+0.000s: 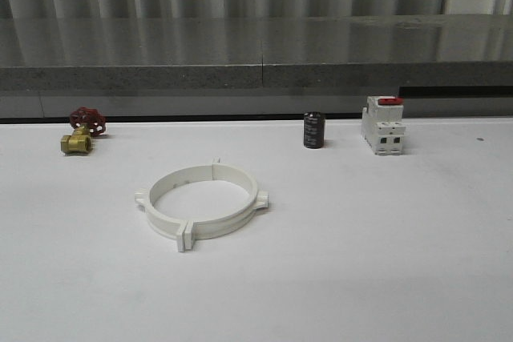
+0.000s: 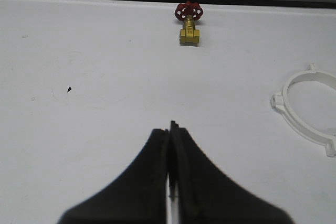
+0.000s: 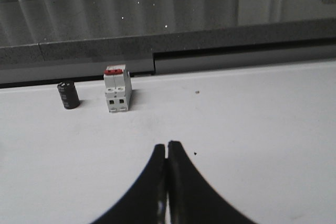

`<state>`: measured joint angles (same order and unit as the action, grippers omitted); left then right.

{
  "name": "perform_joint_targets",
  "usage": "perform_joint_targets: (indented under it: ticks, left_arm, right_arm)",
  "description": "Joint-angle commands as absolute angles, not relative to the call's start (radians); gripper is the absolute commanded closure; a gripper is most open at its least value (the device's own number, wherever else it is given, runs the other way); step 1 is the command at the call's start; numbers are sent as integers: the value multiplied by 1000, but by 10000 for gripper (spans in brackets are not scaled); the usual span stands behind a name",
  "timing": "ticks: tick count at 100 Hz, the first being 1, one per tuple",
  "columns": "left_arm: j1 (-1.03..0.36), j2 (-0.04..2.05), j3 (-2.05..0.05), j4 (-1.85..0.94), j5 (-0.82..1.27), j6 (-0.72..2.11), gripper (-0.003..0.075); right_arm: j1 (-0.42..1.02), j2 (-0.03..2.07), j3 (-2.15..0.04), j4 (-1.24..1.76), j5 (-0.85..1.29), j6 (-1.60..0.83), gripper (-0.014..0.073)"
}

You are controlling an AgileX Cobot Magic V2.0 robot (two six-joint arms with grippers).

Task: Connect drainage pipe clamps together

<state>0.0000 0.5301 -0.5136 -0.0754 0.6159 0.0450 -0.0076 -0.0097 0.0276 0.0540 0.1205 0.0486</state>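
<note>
The drainage pipe clamps point(image 1: 200, 209) lie joined as one white ring on the table point(image 1: 385, 262), left of its middle. Near the far edge stand a brass valve point(image 1: 82, 130), a black cylinder point(image 1: 313, 130) and a white switch point(image 1: 382, 125). The left tool point(image 2: 170, 129) and right tool point(image 3: 167, 148) are both pressed together, holding nothing.

The right gripper point(image 3: 167, 150) is hovering over the white bench point(image 3: 252, 129), its black fingers point(image 3: 181, 182) pressing together. Beyond them, a white switch point(image 3: 116, 88) is standing beside a black cylinder point(image 3: 67, 95).
</note>
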Motion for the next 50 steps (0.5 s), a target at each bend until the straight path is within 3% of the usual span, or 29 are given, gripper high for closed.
perform_joint_targets:
  ticks: [1, 50]
  left_arm:
    - [1, 532, -539, -84, 547, 44, 741]
    - [1, 532, -539, -84, 547, 44, 741]
  right_arm:
    - [-9, -28, 10, 61, 0, 8, 661]
    - [-9, -28, 10, 36, -7, 9, 661]
